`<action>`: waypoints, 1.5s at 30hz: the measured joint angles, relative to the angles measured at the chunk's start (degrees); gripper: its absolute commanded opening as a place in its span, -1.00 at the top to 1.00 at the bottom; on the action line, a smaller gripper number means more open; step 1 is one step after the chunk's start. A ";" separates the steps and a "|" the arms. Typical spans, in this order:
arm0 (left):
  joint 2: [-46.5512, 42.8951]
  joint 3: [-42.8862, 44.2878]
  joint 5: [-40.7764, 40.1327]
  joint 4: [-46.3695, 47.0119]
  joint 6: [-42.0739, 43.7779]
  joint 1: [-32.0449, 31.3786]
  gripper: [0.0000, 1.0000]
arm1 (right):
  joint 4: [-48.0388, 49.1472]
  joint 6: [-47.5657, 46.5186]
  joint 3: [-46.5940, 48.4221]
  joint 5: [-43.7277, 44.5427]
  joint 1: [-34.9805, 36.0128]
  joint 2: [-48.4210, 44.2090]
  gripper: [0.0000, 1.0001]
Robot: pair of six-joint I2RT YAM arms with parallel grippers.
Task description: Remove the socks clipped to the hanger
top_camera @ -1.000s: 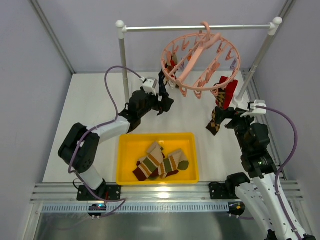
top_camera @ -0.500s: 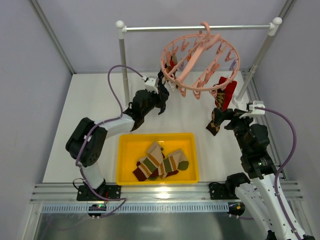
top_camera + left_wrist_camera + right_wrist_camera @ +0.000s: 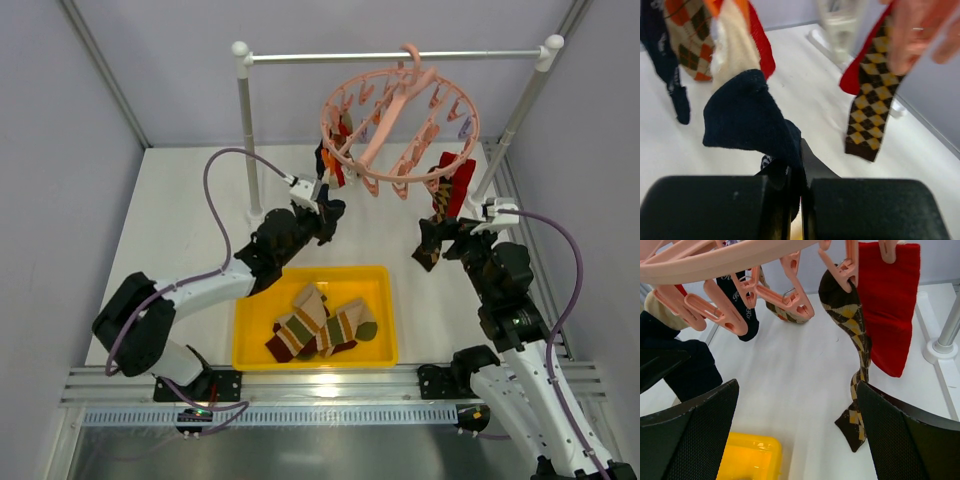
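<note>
Two-finger left gripper (image 3: 796, 167) tight on soft navy sock (image 3: 745, 117); right gripper (image 3: 797, 390) agape.

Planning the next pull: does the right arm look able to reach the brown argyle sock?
Probably yes: the right gripper is open, and the brown argyle sock hangs unobstructed just ahead of it.

Glossy plastic hanger (image 3: 715, 261), soft knit socks (image 3: 887, 305), shiny plastic tray (image 3: 258, 310).
</note>
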 measured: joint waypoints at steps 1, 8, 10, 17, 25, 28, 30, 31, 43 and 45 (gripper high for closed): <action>-1.40 -0.42 -0.76 -0.26 0.44 -1.46 1.00 | 0.00 0.07 0.04 -0.04 0.68 0.13 -0.99; -7.80 -1.86 -5.55 -4.24 2.56 -9.68 0.99 | -0.09 -0.22 3.21 5.64 14.08 2.73 -0.99; -8.55 -1.88 -6.91 -6.10 3.21 -11.17 1.00 | 0.00 -0.26 4.81 8.44 18.27 4.24 -0.99; -9.57 -1.77 -11.19 -12.26 4.63 -17.86 1.00 | -0.04 -1.70 11.15 19.91 30.77 11.30 -0.99; -9.14 2.16 -16.04 -18.43 6.05 -24.55 1.00 | -0.59 -4.04 18.14 31.01 40.61 17.97 -0.99; -9.14 3.04 -17.31 -19.26 6.19 -25.79 0.99 | -1.40 -4.98 20.68 35.21 42.71 19.93 -0.99; -9.14 3.56 -18.62 -19.67 5.84 -26.01 1.00 | -2.62 -5.44 22.43 38.42 43.78 21.55 -0.99; -9.14 3.82 -19.30 -19.91 5.68 -25.97 1.00 | -3.13 -5.66 23.34 39.87 44.17 22.34 -0.99; -9.16 5.77 -26.14 -21.92 2.21 -25.59 1.00 | -12.26 -6.49 35.58 49.88 45.59 32.63 -0.99; -9.16 6.01 -27.06 -22.43 1.53 -25.57 1.00 | -13.86 -6.45 37.46 50.51 45.59 34.05 -1.00</action>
